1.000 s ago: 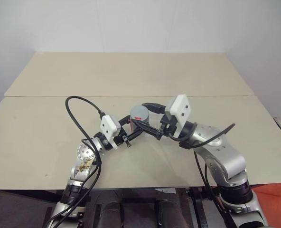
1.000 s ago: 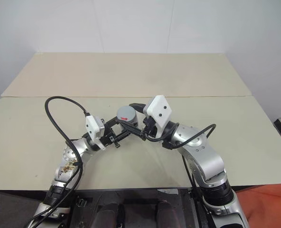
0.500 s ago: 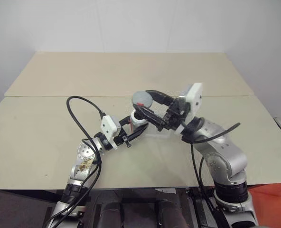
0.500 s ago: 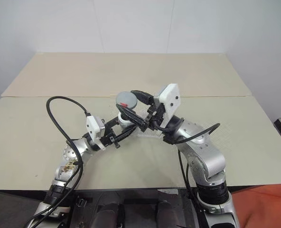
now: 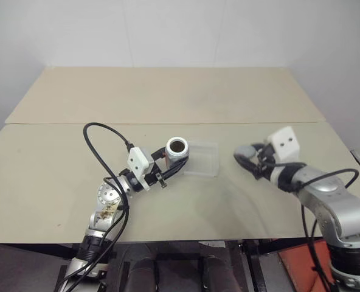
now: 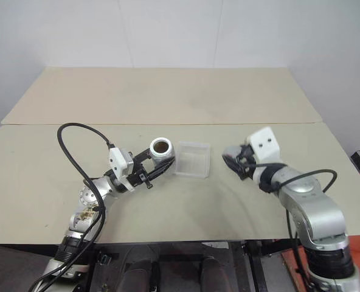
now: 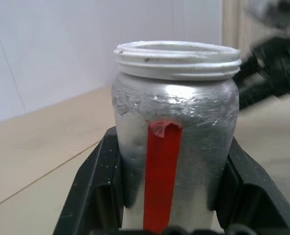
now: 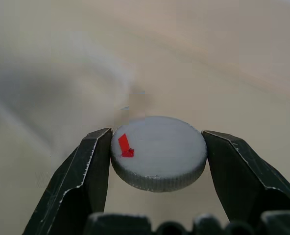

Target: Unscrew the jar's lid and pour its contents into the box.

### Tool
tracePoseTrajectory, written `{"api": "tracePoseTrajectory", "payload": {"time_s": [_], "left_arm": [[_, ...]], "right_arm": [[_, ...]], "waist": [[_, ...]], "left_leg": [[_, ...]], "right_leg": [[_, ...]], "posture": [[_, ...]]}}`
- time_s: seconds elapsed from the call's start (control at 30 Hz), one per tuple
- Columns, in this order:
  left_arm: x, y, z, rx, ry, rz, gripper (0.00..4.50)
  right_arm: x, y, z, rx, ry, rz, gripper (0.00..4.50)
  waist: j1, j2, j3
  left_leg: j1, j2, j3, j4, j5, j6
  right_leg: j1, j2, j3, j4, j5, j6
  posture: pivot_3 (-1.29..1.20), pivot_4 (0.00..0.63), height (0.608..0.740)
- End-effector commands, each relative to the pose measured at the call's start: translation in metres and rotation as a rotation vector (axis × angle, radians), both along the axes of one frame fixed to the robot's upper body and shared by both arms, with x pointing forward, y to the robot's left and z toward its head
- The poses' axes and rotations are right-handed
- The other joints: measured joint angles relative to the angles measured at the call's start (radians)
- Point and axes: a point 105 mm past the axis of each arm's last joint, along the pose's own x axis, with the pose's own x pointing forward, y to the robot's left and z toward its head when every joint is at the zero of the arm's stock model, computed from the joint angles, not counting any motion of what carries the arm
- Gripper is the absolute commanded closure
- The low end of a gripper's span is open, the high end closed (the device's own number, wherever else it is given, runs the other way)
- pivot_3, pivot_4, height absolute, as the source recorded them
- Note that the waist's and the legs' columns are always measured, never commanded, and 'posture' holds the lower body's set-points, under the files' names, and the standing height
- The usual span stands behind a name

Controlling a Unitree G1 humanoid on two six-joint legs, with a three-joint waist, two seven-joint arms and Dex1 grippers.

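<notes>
The right gripper (image 8: 157,161) pinches the lid (image 8: 158,151) by its ribbed rim, one black finger on each side, the little red mark facing up near one finger. A second ago this gripper sat at the middle of the table on top of the jar, with the lid still on; half a second ago it had lifted the lid just above the jar's mouth; now it has swung well off to the right (image 5: 248,159) and lower, near the table (image 5: 58,176). The left gripper (image 7: 172,196) has not moved: its fingers stay closed on the body of the jar (image 7: 174,142), which stands upright with the red vertical mark between them. The jar's white threaded mouth (image 5: 177,146) is now uncovered and looks dark brownish inside; the contents cannot be made out. The clear box (image 5: 202,159) lies flat on the table just right of the jar, between the two grippers and now in plain sight.
</notes>
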Motion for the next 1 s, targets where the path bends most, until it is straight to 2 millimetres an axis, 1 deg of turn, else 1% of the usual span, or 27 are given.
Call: {"api": "tracePoseTrajectory", "payload": {"time_s": [0.03,0.13,0.2,0.27,0.37,0.43,0.5,0.6,0.67,0.8,0.93,1.0], "left_arm": [[0.003,-0.001,0.009,0.007,-0.056,0.013,2.58],[0.006,0.001,0.008,0.018,-0.057,0.026,2.58],[0.007,0.001,0.007,0.027,-0.051,0.026,2.58],[0.006,0.001,0.006,0.036,-0.045,0.009,2.58],[0.008,0.003,0.007,0.038,-0.051,0.019,2.58],[0.011,0.004,0.007,0.041,-0.054,0.029,2.58],[0.016,0.004,0.009,0.049,-0.06,0.039,2.58],[0.034,0.006,0.014,0.095,-0.066,0.095,2.58],[0.048,0.005,0.017,0.143,-0.072,0.129,2.58],[0.07,-0.001,0.019,0.26,-0.108,0.147,2.58],[0.091,-0.012,0.027,0.412,-0.24,0.179,2.58],[0.1,-0.021,0.035,0.585,-0.426,0.205,2.58]], "right_arm": [[-0.009,0.005,-0.009,-0.048,0.05,-0.001,1.24],[-0.012,0.003,-0.022,-0.047,0.129,-0.036,1.24],[-0.012,0.0,-0.025,0.016,0.173,-0.07,1.24],[-0.015,-0.002,-0.024,0.017,0.185,-0.073,0.86],[-0.017,-0.003,-0.02,0.007,0.18,-0.066,0.02],[-0.018,-0.002,-0.016,-0.004,0.167,-0.052,0.02],[-0.014,-0.001,-0.006,-0.008,0.113,-0.06,0.02],[-0.012,0.009,0.024,0.025,-0.031,0.008,0.02],[-0.012,0.012,0.039,0.032,-0.095,0.031,0.02],[-0.016,0.021,0.051,0.012,-0.145,0.088,0.02],[-0.023,0.03,0.056,0.008,-0.17,0.145,0.02],[-0.027,0.033,0.058,0.009,-0.197,0.173,0.02]], "waist": [[-0.002,0.0,0.0],[-0.001,0.0,0.0],[0.0,-0.001,0.0],[0.0,-0.001,0.0],[0.001,-0.001,0.0],[0.001,-0.001,0.0],[0.002,-0.001,0.0],[0.002,-0.001,0.0],[0.002,-0.001,0.0],[0.003,-0.001,0.0],[0.008,-0.001,0.0],[0.013,-0.002,0.0]], "left_leg": [[0.0,0.0,0.0,0.0,0.0,0.0],[0.0,0.0,0.0,0.001,0.0,0.0],[0.0,0.0,0.0,0.001,0.0,0.0],[0.0,0.0,0.0,0.001,0.0,0.0],[0.0,0.0,0.0,0.001,0.0,0.0],[0.0,0.0,0.0,0.001,0.0,0.0],[0.0,0.0,0.0,0.001,0.0,0.0],[0.0,0.0,0.0,0.001,0.0,0.0],[0.0,-0.001,-0.001,0.001,0.0,0.0],[-0.001,-0.001,-0.001,0.001,0.0,0.0],[-0.003,-0.001,-0.001,0.001,0.0,0.0],[-0.004,-0.002,-0.002,0.001,0.0,0.0]], "right_leg": [[0.0,0.0,0.0,0.0,0.0,0.0],[0.0,0.0,0.001,0.0,0.0,0.0],[0.0,0.0,0.0,0.0,0.0,0.0],[0.0,0.0,0.0,0.0,0.0,0.001],[0.0,0.0,0.0,0.0,0.0,0.001],[0.0,0.0,0.0,0.0,0.0,0.001],[0.0,0.0,0.0,0.0,0.0,0.001],[0.0,0.0,0.0,0.0,0.0,0.001],[0.0,0.0,0.0,0.0,0.001,0.001],[0.0,0.0,0.0,-0.001,0.001,0.002],[0.0,0.0,-0.001,-0.003,0.001,0.002],[-0.001,0.0,-0.001,-0.003,0.001,0.002]], "posture": [[0.0,0.15,0.74],[0.0,0.15,0.74],[0.0,0.15,0.74],[0.0,0.15,0.74],[0.0,0.15,0.74],[0.0,0.15,0.74],[0.0,0.15,0.74],[0.0,0.15,0.74],[0.0,0.15,0.74],[0.0,0.15,0.74],[0.0,0.15,0.74],[0.0,0.15,0.74]]}}
